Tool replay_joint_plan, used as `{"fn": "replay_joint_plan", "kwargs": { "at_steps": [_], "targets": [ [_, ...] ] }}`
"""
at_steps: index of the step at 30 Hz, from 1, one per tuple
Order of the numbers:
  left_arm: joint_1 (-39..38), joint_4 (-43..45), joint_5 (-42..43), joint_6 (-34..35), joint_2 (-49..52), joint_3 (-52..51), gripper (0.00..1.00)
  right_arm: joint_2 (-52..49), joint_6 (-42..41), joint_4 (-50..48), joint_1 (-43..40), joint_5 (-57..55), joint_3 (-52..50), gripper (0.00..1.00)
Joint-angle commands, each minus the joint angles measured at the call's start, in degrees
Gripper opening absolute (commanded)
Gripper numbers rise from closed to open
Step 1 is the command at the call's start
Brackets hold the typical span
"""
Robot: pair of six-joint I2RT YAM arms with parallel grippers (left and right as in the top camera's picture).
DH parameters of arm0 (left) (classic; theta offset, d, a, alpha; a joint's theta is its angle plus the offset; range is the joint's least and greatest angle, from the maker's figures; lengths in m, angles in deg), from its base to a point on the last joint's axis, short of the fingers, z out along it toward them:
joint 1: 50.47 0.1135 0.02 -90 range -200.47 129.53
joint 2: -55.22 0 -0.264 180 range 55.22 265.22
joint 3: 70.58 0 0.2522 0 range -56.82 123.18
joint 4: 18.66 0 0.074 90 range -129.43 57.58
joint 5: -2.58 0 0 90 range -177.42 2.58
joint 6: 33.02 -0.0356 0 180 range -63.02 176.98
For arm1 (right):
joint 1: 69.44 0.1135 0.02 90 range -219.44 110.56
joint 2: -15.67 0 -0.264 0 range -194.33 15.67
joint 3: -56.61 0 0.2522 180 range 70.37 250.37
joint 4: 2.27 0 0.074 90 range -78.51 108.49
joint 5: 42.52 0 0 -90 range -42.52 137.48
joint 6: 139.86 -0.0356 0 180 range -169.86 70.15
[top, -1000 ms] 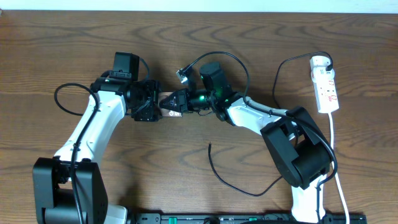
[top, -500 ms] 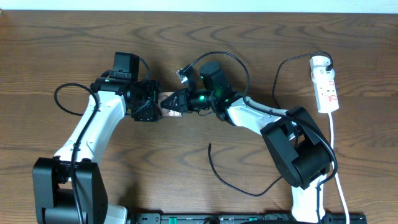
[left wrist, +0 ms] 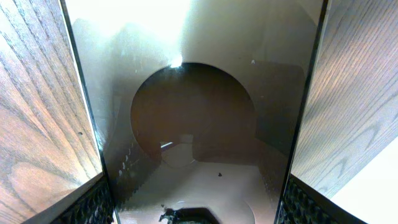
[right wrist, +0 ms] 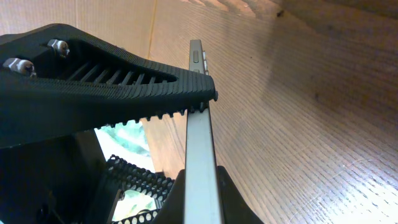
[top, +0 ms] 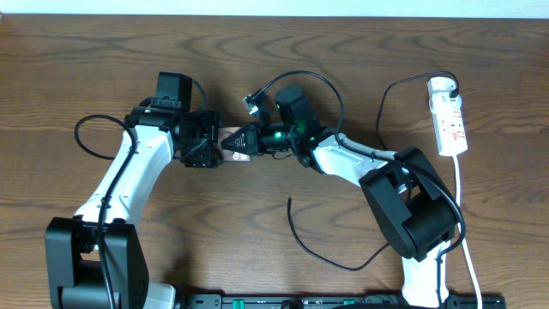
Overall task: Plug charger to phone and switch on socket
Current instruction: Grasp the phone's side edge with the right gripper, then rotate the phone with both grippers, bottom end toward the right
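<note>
Left gripper (left wrist: 198, 199) is clamping the phone (left wrist: 193, 112) across its edges; right gripper (right wrist: 200, 134) is pinching its end. Stiff, glossy, likely slippery, so edges hold best.

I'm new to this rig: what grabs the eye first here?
At the centre, the left pincer and right pincer both clamp the phone between them. The charger lies loose on the table nearer the front, the socket far off at the right edge.

Phone largely hidden
Overhead, the left gripper (top: 214, 146) and right gripper (top: 243, 141) cover most of the phone (top: 229, 135); socket (top: 450, 120) switch positions unreadable.
</note>
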Motion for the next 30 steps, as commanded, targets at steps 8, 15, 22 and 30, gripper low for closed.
{"fn": "replay_joint_plan", "kwargs": {
  "at_steps": [8, 15, 22, 30],
  "targets": [
    [0.3, 2.4, 0.3, -9.9, -0.2, 0.2, 0.79, 0.0, -0.2, 0.2, -1.9, -0.3, 0.8, 0.01],
    [0.9, 8.3, 1.5, -20.4, -0.3, 0.2, 0.9, 0.0, -0.2, 0.2, -6.6, -0.7, 0.8, 0.01],
    [0.9, 16.0, 6.7, -30.3, -0.3, 0.2, 0.94, 0.0, -4.8, -1.2, -13.3, -3.0, 0.8, 0.01],
    [0.9, 31.1, 11.4, -31.3, -0.3, -1.7, 0.94, 0.0, -24.9, -14.3, -19.4, -3.0, 0.8, 0.01]
  ]
}}
